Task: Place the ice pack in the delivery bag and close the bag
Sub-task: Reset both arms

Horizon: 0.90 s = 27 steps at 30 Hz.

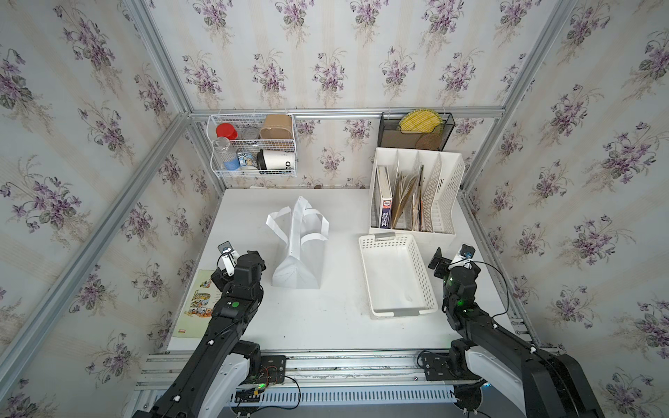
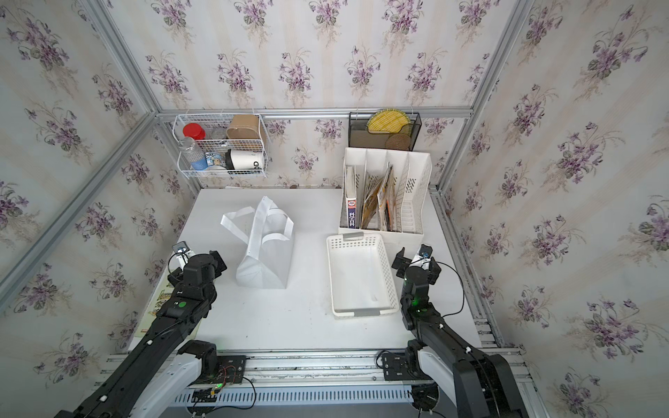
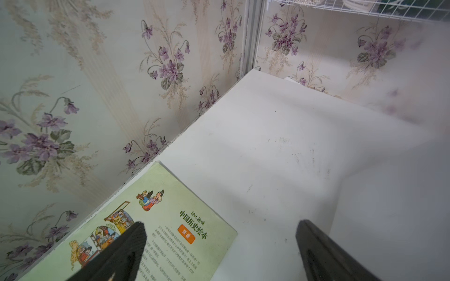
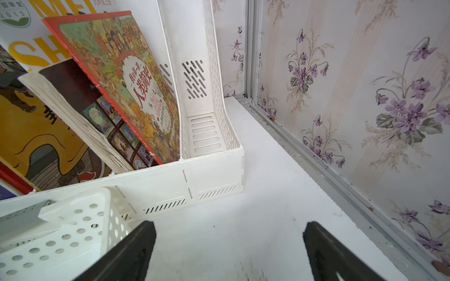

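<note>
The left gripper hung with its black jaws spread wide and empty at the near left of the white table, above a pale green picture book. The right gripper, jaws equally wide and empty, hovered at the right beside the white perforated plastic basket, which held nothing. Left of it and slightly farther, the white fabric delivery bag stood upright, its top pinched together. No ice pack showed anywhere. It was probably inside the bag, so the task looked finished.
</note>
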Each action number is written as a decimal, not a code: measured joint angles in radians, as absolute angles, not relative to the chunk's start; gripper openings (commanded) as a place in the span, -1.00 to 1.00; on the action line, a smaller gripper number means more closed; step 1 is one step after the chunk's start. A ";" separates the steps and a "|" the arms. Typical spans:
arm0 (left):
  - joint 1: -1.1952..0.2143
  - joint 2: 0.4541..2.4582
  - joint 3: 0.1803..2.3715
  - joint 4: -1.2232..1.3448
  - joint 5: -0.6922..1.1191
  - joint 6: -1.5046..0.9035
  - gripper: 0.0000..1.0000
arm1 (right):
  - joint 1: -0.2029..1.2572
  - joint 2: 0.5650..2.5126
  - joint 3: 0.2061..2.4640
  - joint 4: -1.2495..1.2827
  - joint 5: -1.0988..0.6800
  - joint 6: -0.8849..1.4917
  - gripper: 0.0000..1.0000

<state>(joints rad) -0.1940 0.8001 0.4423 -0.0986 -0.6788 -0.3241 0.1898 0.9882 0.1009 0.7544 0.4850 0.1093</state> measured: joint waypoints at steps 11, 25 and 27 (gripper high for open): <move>-0.154 1.132 0.276 0.425 -0.521 -0.151 1.00 | 0.191 1.221 0.084 1.094 0.372 0.024 1.00; -0.079 1.360 0.341 0.766 -0.339 -0.011 1.00 | 0.154 1.480 0.165 1.283 0.275 -0.046 1.00; -0.051 1.429 0.344 0.822 -0.315 -0.010 0.99 | 0.141 1.489 0.170 1.306 0.270 -0.046 1.00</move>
